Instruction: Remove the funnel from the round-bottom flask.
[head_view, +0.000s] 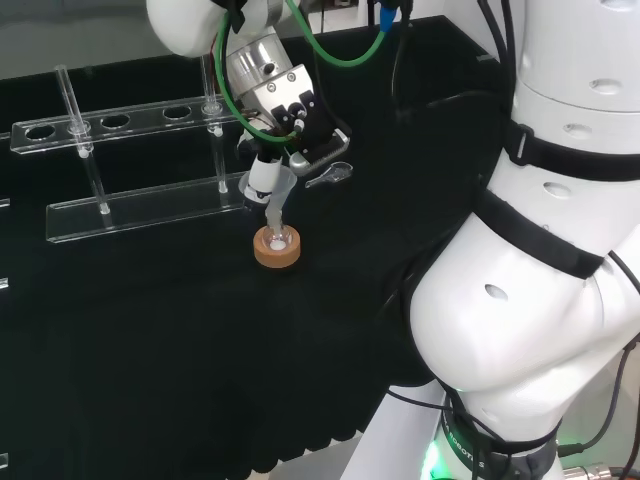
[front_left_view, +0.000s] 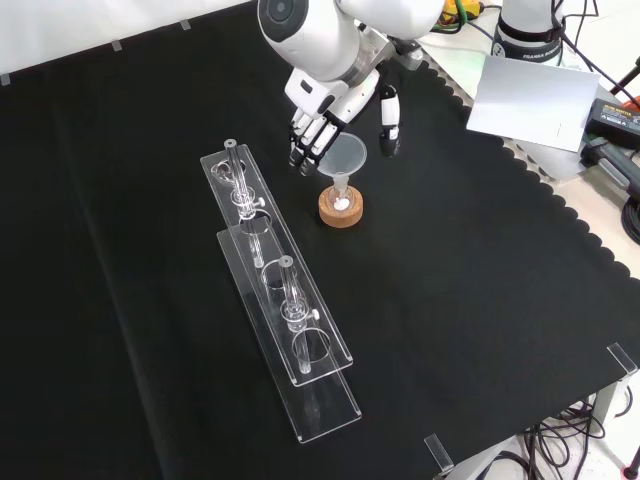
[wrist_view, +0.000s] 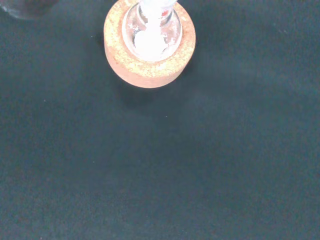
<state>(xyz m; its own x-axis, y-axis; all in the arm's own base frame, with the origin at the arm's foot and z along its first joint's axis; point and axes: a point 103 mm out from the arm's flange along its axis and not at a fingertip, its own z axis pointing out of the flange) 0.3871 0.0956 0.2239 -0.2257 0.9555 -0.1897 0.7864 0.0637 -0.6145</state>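
Our robot hand (front_left_view: 335, 105) hovers at the funnel (front_left_view: 343, 160), fingers relaxed around its rim, not clasping; the funnel stands upright in the flask (front_left_view: 341, 203) on the cork ring (front_left_view: 341, 210), directly below.

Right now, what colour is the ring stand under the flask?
Tan cork ring stand, speckled; the wrist view shows it best.

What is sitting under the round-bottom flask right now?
A cork ring supports the round-bottom flask, which holds something white. The funnel stands in its neck. The cloth beneath the ring is covered.
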